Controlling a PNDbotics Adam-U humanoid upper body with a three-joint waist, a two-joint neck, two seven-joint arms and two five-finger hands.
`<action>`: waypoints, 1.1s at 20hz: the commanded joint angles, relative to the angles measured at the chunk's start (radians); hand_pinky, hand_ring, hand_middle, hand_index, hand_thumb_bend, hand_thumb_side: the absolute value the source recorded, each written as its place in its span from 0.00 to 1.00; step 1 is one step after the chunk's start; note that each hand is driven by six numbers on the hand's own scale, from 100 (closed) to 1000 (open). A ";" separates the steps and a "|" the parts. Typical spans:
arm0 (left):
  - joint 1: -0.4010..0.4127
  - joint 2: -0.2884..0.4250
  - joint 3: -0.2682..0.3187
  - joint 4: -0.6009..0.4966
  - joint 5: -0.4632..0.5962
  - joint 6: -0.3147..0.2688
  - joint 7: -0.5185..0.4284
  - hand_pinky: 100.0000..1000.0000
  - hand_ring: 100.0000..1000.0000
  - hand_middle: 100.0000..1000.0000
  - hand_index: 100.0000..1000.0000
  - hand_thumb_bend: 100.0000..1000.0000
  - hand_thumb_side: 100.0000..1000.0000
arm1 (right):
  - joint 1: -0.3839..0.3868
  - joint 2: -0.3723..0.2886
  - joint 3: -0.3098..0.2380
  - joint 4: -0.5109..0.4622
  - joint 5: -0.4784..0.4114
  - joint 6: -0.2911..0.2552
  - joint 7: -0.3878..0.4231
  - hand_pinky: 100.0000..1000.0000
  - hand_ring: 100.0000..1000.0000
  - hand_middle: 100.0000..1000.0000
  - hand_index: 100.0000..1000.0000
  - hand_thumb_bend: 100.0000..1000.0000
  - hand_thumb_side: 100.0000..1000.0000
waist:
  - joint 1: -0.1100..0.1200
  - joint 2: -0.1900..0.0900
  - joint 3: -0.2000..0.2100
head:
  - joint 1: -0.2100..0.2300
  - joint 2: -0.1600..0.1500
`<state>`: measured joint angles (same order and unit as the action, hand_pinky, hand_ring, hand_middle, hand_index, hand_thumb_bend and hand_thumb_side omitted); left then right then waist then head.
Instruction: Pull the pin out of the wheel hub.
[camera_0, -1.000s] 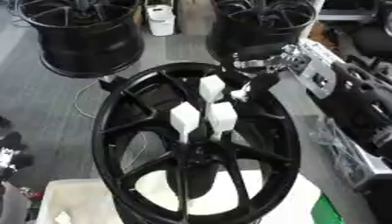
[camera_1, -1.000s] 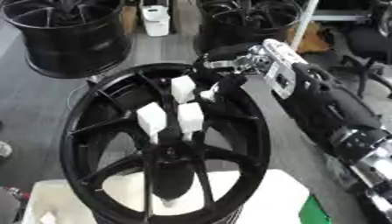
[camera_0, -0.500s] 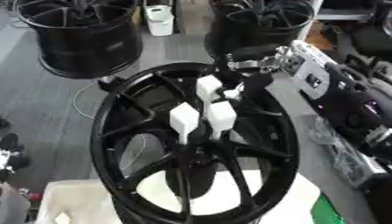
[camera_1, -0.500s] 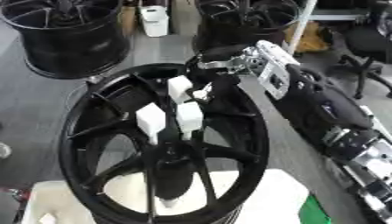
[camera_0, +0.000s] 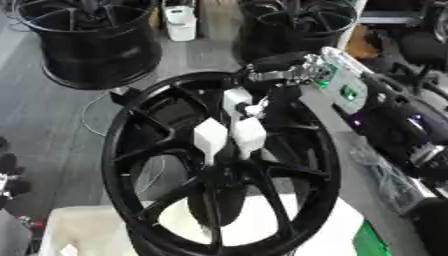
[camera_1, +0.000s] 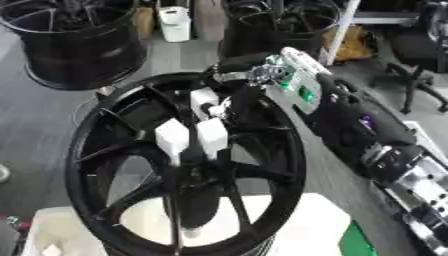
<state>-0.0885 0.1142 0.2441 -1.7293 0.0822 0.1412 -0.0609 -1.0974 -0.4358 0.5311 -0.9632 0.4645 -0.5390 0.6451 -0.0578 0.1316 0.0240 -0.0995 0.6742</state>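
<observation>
**Right robot hand at the far rim of the wheel hub**

A large black wheel hub (camera_0: 219, 165) is seen standing on a white counter (camera_0: 324, 235), its spokes facing the camera. Three white blocks (camera_0: 229, 131) are fixed near its centre, two side by side and one just above them. The pin itself cannot be made out. The right robot hand (camera_1: 249, 75) is reached in from the right over the hub's upper rim, close to the uppermost white block (camera_1: 204, 98); its fingers are curled, but whether anything is pinched cannot be told. Two more black wheels (camera_0: 92, 42) are seen on the floor beyond, a white container (camera_0: 181, 22) between them
</observation>
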 joint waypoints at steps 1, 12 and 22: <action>-0.013 0.019 0.004 -0.022 -0.001 -0.001 -0.002 0.62 0.48 0.53 0.67 0.54 0.49 | -0.022 -0.018 0.000 -0.021 0.001 -0.264 0.262 0.78 0.77 0.64 0.88 0.00 0.60 | 0.003 -0.014 0.001 | -0.005 -0.012; -0.011 0.018 0.007 -0.022 -0.001 -0.001 0.001 0.62 0.48 0.53 0.67 0.54 0.49 | -0.038 -0.034 -0.080 -0.068 -0.133 -0.143 0.262 0.66 0.50 0.24 0.66 0.00 0.12 | 0.004 -0.016 -0.005 | -0.003 -0.008; 0.003 0.028 0.017 -0.020 -0.003 0.001 0.009 0.62 0.48 0.53 0.67 0.54 0.49 | -0.080 -0.151 -0.187 -0.147 -0.239 -0.021 0.247 0.67 0.49 0.23 0.66 0.00 0.00 | -0.011 -0.031 -0.034 | 0.014 0.006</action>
<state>-0.0807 0.1163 0.2539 -1.7293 0.0815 0.1433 -0.0566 -1.1503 -0.5285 0.3841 -1.0845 0.2476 -0.4321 0.7520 -0.0746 0.1218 -0.0100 -0.0901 0.6758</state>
